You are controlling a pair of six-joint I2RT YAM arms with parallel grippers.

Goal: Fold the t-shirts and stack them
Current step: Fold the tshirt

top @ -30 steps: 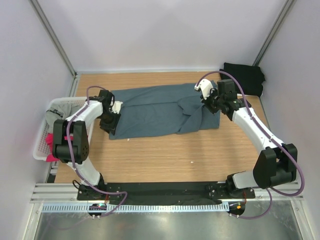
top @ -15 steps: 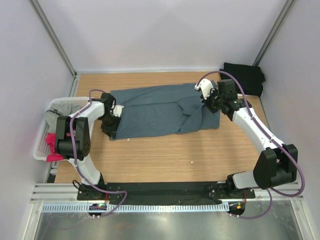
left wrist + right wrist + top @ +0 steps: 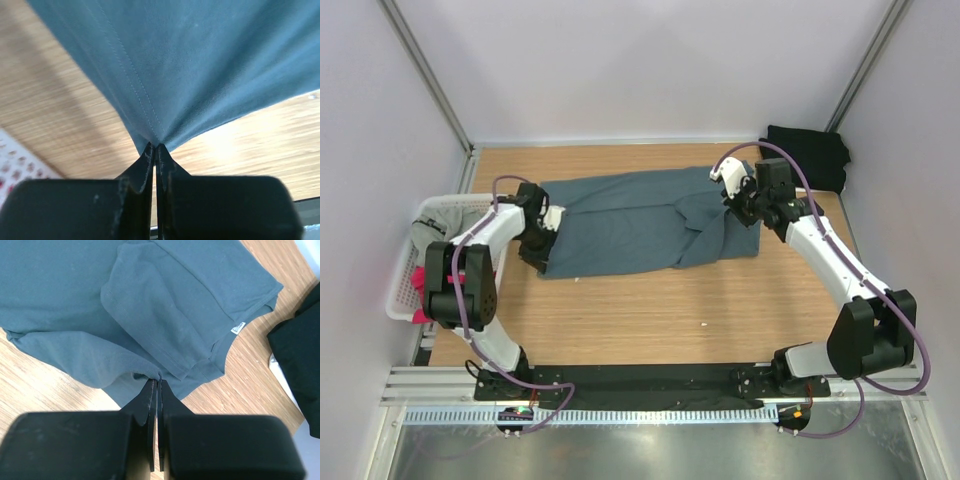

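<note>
The white label (image 3: 238,327) on the slate blue-grey cloth t-shirt (image 3: 640,222) is unreadable (too small). Bent inward, left gripper (image 3: 155,148) and right gripper (image 3: 158,382) clamp its ends.

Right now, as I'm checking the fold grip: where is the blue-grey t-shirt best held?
At its two short ends, from outside: the left pincer on the hemmed left edge, the right pincer near the collar end. The blue-grey t-shirt lies as a long flat strip, so end grips should probably fold it evenly.

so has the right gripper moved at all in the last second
No. The right gripper is at the same spot at the right end of the blue-grey t-shirt, no nearer the black t-shirt in the corner.
</note>
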